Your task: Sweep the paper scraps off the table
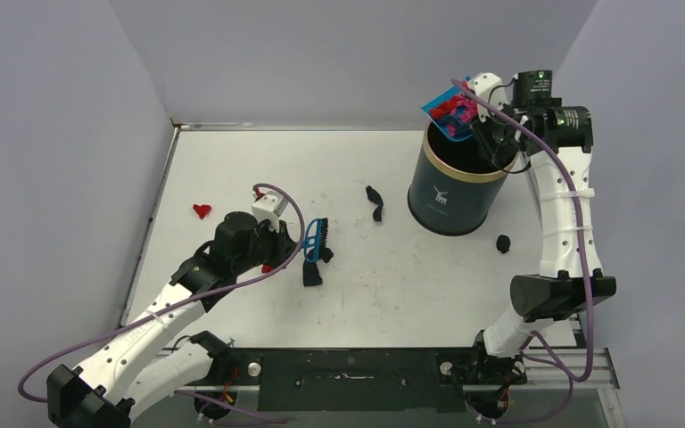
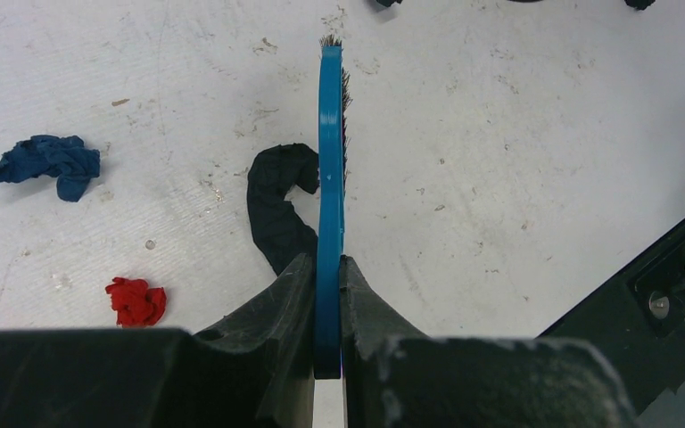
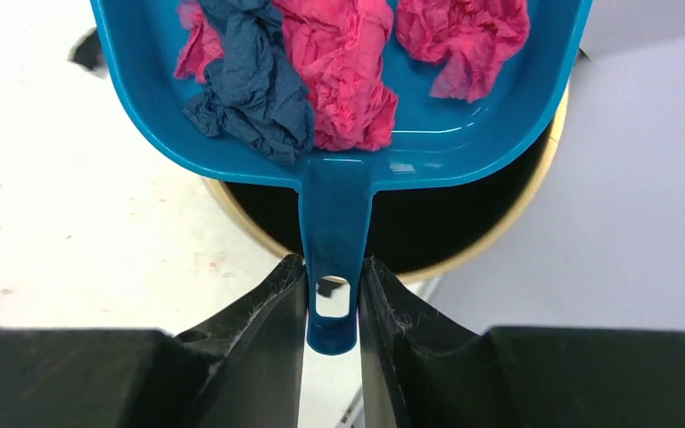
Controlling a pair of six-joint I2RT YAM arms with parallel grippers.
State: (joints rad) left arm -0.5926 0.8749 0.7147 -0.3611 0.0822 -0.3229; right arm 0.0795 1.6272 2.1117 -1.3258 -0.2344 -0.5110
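Firstly, left fingers (image 2: 272,325): clenched on the handle of the blue brush (image 2: 329,160), one pad on each side. The handle's end showed between them. The brush showed edge-on in the wrist view, so only a fringe of bristles at its far tip and along its right side could be made out.

Next, right fingers (image 3: 263,321): clamped on the slotted handle of the blue dustpan (image 3: 464,147). The pan's front lip was cut off by the top of the wrist view.

Paper scraps, in the dustpan: magenta lumps (image 3: 348,76) and one dark blue lump (image 3: 254,89), lying against the pan's back wall.

Paper scraps, on the tabletop (image 1: 392,294):
- a black curly strip (image 2: 272,209), beneath the brush and partly hidden behind it and the left finger;
- a dark blue lump (image 2: 49,162) and a red lump (image 2: 136,301), apart from the brush;
- a red scrap (image 1: 201,211) near the left edge;
- a black strip (image 1: 375,203) beside the bin;
- a black lump (image 1: 503,242) on the bin's right.

Bin (image 1: 450,192): dark, upright, gold-rimmed, standing on the tabletop. The dustpan was held tilted over its mouth. Its interior was black, contents not discernible.
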